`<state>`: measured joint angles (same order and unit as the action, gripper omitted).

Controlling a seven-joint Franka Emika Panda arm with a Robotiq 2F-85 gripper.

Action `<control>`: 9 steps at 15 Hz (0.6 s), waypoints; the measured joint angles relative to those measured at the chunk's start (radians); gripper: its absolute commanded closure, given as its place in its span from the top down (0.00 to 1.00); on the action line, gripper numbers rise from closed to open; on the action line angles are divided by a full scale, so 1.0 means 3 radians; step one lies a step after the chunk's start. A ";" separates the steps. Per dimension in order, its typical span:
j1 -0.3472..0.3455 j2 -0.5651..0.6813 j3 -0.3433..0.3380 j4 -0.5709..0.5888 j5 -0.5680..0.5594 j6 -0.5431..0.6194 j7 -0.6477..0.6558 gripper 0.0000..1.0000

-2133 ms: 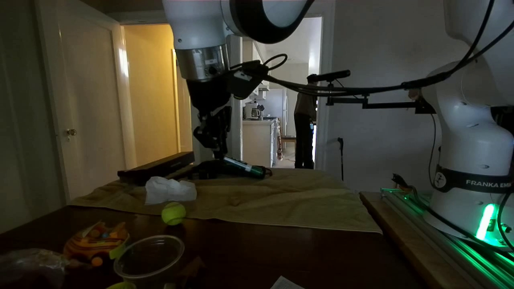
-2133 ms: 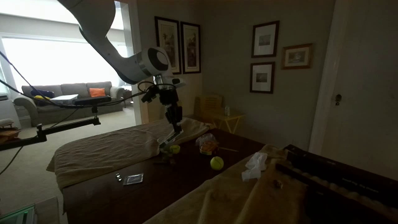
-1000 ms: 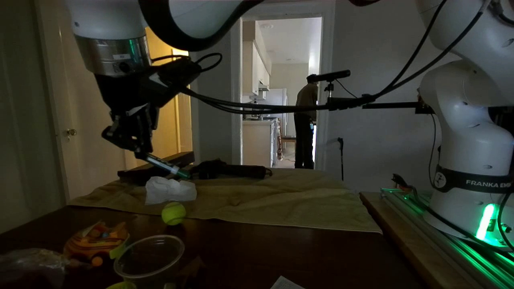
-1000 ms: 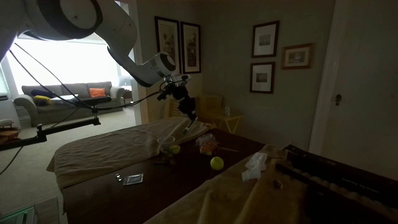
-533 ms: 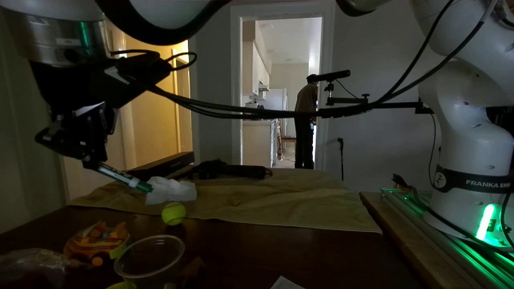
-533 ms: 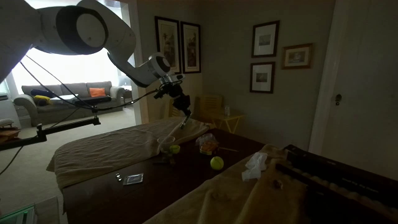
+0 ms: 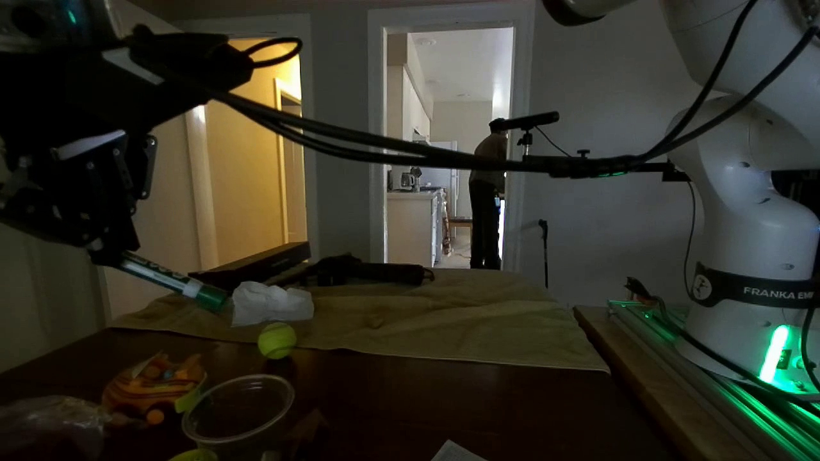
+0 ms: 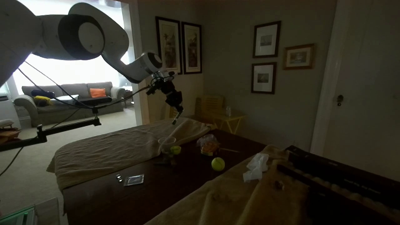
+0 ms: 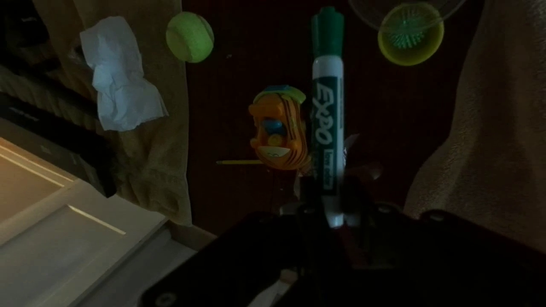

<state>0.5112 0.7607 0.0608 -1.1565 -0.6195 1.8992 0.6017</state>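
Note:
My gripper is shut on a green-and-white Expo marker, held near one end. The green cap points away from the jaws. In both exterior views the gripper holds the marker tilted downward, in the air above the table. In the wrist view an orange striped toy lies below, just left of the marker. A tennis ball and a crumpled white tissue lie farther left. A yellow-green cup is at upper right. The fingers are very dark.
A clear plastic container and a plastic bag stand near the toy. A yellow pencil lies by it. Brown towels cover parts of the dark table. A long black box lies at one side.
The gripper, still holding the marker, has moved far to the left in an exterior view and looks larger there. In the other view it rose, went right, then came back left. The table objects stayed put.

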 measured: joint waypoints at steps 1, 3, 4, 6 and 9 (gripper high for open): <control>0.0023 0.0002 0.0000 0.0039 0.0017 -0.0075 0.0000 0.05; 0.0045 0.0002 0.0018 0.0095 0.0019 -0.0206 0.0000 0.05; 0.0051 0.0004 0.0023 0.0115 0.0019 -0.0248 0.0000 0.05; 0.0058 0.0010 0.0029 0.0127 0.0018 -0.0295 0.0000 0.05; 0.0077 0.0057 0.0030 0.0155 0.0017 -0.0347 0.0000 0.05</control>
<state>0.5344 0.7779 0.0699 -1.1102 -0.6142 1.7951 0.6017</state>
